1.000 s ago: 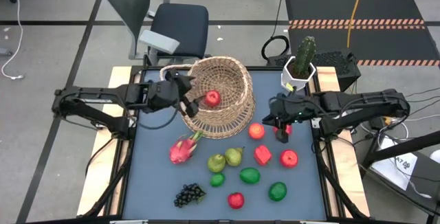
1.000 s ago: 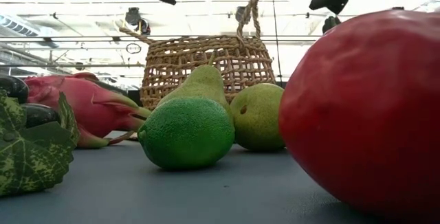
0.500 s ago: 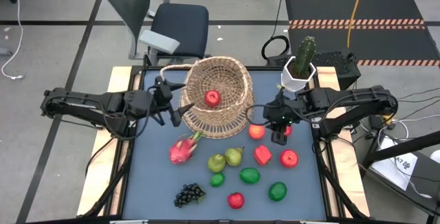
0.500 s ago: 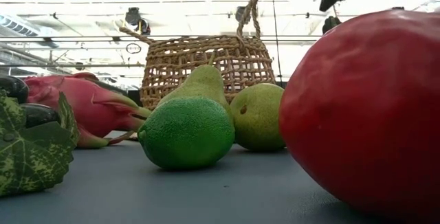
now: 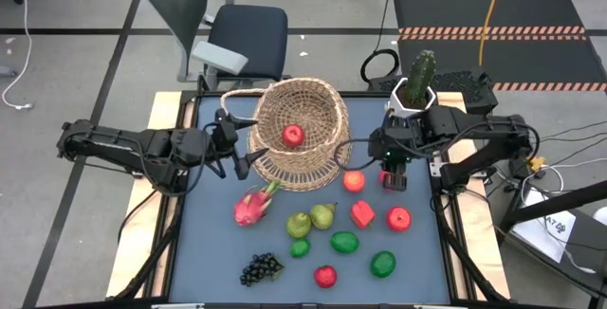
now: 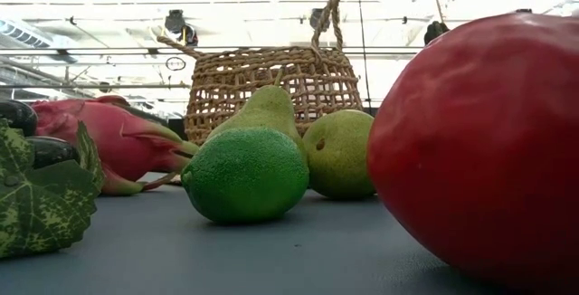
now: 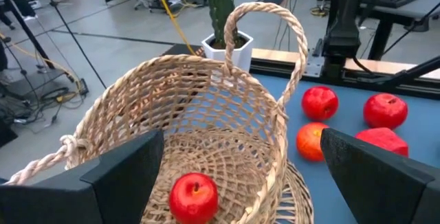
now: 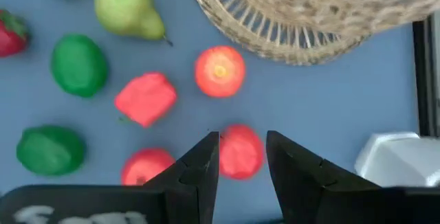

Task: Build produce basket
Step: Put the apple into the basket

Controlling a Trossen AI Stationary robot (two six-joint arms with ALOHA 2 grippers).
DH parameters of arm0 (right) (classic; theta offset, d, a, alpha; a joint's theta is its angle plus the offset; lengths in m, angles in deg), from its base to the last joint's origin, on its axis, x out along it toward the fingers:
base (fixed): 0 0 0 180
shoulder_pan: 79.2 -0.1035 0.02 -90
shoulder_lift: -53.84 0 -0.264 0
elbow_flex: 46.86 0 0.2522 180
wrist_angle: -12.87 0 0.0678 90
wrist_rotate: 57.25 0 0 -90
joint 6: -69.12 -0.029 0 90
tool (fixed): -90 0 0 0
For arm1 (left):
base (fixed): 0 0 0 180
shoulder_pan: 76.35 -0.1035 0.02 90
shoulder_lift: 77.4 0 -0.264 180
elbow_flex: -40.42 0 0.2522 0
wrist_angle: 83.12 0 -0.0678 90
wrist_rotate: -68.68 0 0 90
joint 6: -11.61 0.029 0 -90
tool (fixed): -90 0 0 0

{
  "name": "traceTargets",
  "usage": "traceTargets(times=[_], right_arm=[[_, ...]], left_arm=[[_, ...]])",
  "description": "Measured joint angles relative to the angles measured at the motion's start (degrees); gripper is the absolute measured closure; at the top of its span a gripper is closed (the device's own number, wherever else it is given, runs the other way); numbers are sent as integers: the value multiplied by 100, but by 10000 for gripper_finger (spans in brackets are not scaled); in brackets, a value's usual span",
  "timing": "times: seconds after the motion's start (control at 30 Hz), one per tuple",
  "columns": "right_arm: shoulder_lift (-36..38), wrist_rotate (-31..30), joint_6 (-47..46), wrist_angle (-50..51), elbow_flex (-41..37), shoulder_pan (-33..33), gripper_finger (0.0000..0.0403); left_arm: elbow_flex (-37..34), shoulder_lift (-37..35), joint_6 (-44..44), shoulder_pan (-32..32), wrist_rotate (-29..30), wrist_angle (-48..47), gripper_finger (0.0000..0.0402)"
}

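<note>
Above a red apple (image 8: 240, 151), right gripper (image 8: 242, 157) jaws slightly parted, empty

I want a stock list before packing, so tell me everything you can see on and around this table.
basket: one, tan wicker, far middle of the table
apple: one, red, inside the basket
red fruits: five, loose, right of and in front of the basket
pears: two, green, table centre
green round fruits: three, near side
dragon fruit: one, pink, front left of the basket
grapes: one dark bunch, near left
cactus: one, green, white pot, far right corner
chair: one, dark, behind the table
left gripper: open, left of the basket
right gripper: open, over a red fruit
</note>
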Motion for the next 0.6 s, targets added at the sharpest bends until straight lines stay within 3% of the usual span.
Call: traceTargets(times=[0.27,0.6], right_arm=[[-142,35,338,-28,168,529,285],[82,-396,77,-182,-1169,559,249]], left_arm=[[0,4,-7,8,-82,-21,11],[0,4,20,138,-101,-17,11]])
